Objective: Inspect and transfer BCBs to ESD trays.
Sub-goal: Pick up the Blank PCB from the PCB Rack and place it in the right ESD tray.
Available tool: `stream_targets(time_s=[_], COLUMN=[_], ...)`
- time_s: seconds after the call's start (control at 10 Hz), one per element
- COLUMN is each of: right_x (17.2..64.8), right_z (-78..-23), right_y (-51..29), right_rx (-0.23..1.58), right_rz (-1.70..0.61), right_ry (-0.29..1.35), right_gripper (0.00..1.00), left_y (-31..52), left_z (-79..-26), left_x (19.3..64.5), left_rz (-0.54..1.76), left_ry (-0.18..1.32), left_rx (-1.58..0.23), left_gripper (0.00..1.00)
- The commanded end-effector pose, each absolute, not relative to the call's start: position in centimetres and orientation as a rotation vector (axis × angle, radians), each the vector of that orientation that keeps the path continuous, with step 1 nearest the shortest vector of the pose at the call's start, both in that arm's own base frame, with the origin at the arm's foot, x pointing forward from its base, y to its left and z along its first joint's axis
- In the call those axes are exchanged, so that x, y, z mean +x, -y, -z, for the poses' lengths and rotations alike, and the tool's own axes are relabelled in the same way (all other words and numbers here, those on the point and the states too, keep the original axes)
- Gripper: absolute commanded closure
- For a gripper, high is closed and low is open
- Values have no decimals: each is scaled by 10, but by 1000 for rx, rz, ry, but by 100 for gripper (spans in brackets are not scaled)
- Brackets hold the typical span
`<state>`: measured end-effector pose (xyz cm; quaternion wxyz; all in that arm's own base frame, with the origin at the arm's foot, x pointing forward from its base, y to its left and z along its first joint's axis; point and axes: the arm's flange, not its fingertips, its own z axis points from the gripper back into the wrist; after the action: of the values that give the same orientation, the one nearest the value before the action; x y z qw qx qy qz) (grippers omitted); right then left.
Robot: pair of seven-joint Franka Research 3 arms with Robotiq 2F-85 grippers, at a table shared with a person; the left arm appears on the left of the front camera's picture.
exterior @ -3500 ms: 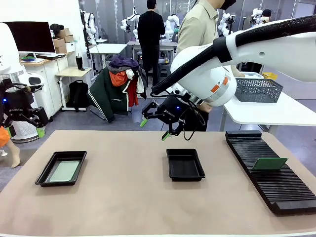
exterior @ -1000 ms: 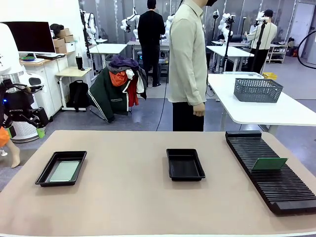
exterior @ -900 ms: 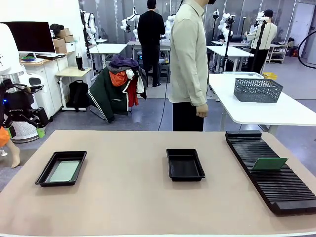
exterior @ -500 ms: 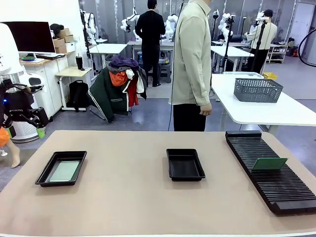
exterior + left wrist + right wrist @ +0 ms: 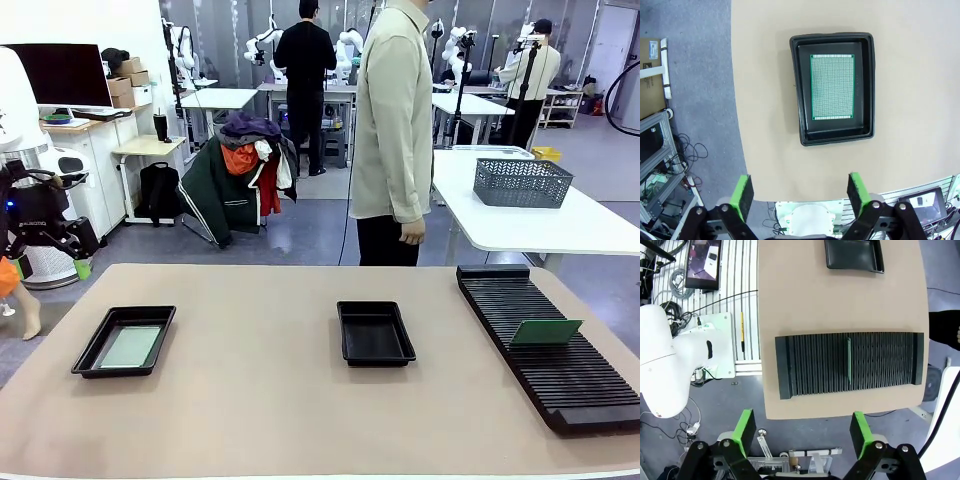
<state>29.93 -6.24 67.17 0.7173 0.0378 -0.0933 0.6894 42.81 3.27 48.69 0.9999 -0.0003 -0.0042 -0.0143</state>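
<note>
A black ESD tray [image 5: 96, 345] lies at the table's left with a pale green BCB [image 5: 130, 346] flat inside it. A second black tray [image 5: 375, 333] sits empty at the middle. Another green BCB [image 5: 545, 331] stands in the slotted rack [image 5: 560, 370] on the right. My left gripper [image 5: 52, 255] hangs off the table's left edge; in its wrist view it [image 5: 800, 192] is open, high above the tray [image 5: 796, 90] and its board [image 5: 832, 87]. My right gripper [image 5: 802, 432] is open, high above the rack [image 5: 810, 365], the board [image 5: 849, 360] seen edge-on, the empty tray [image 5: 852, 255] beyond.
A person in a pale shirt [image 5: 392, 130] stands at the far side of the table, a hand [image 5: 410, 235] hanging down. A white table with a grey mesh basket [image 5: 522, 182] stands behind on the right.
The right arm, earlier over the middle tray, has lifted out of the front view. The person has shifted slightly to the right. Trays and boards have not moved.
</note>
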Motion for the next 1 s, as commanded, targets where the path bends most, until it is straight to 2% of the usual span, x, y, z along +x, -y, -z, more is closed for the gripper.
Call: stream_targets(time_s=[0.0,0.9], right_x=[308,352], right_z=[-657,-528], right_y=[62,70], right_rx=[65,-121], right_rz=[-1556,-1677], right_ry=[221,266], right_gripper=[0,0], left_y=[-33,-33], left_z=[-485,-485], left_x=[428,428], left_rz=[36,36], left_ry=[17,17], left_rx=[-1,-1], left_gripper=[0,0])
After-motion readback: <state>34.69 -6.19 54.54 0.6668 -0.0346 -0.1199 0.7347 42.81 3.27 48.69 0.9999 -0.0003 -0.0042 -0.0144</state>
